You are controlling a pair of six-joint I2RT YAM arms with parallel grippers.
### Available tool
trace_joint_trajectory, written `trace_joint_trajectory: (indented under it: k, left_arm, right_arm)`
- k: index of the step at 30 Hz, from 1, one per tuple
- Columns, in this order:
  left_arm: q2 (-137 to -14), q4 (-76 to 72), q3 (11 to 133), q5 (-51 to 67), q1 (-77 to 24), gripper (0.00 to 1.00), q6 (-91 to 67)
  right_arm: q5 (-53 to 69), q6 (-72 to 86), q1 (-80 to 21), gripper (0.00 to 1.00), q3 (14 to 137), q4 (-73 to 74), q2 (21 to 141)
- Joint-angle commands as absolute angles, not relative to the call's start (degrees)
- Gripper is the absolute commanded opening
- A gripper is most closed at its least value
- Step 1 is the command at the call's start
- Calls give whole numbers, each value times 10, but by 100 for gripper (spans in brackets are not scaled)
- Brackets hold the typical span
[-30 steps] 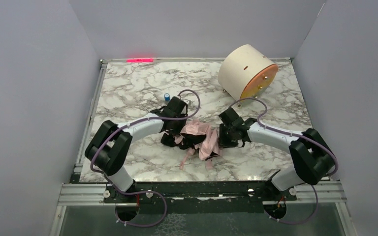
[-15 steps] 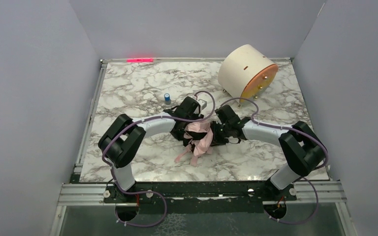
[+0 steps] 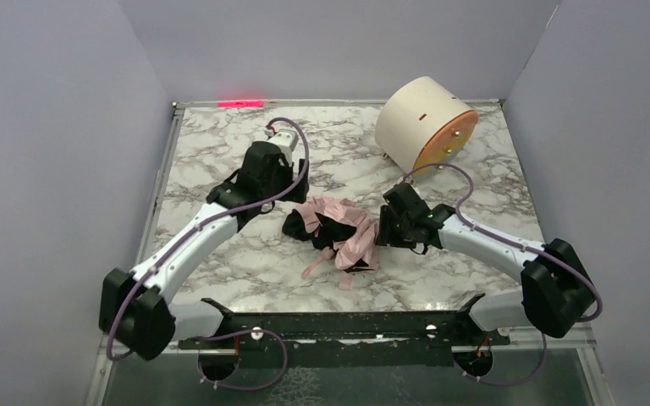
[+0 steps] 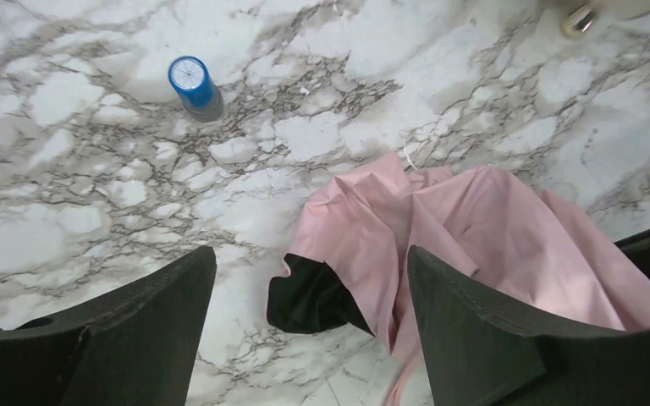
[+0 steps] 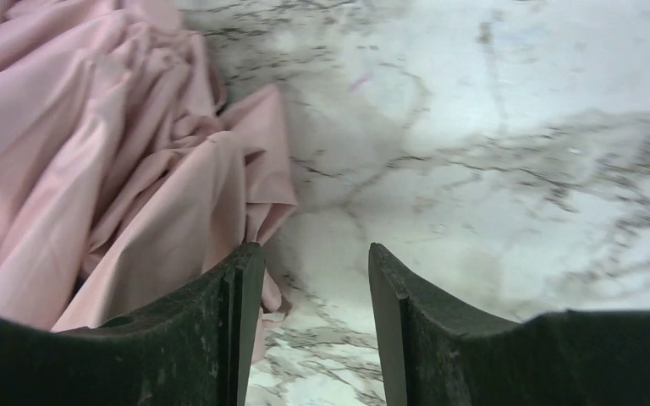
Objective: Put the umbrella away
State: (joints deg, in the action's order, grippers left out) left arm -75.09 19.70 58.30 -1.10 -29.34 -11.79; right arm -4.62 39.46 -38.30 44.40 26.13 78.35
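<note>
- Umbrella [image 3: 338, 233] is lying crumpled on the surface [image 3: 245, 144], well clear of every edge;
- left tool [image 4: 309, 254] is hanging open near it; right tool [image 5: 315, 249] is standing open beside the fabric.

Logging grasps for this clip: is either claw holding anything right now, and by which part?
Nothing is held: left claw open, apart from the umbrella; right claw open beside its fabric.

Pale pink umbrella [image 3: 351, 233] lies crumpled at the centre of the table [image 3: 220, 144], black lining showing
</note>
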Motion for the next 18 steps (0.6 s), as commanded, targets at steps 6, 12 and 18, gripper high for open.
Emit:
trace_joint_trajectory:
  k: [6, 12, 18]
  left_arm:
    - [-514, 283, 489, 59, -304, 98, -143]
    - [-495, 284, 478, 54, -427, 99, -169]
    - [-557, 280, 472, -4, -548, 99, -159]
  right_arm:
    - [-165, 386, -376, 62, 499, 360, 758]
    - [-93, 375, -367, 71, 507, 327, 783]
    - [-37, 384, -367, 71, 495, 293, 798]
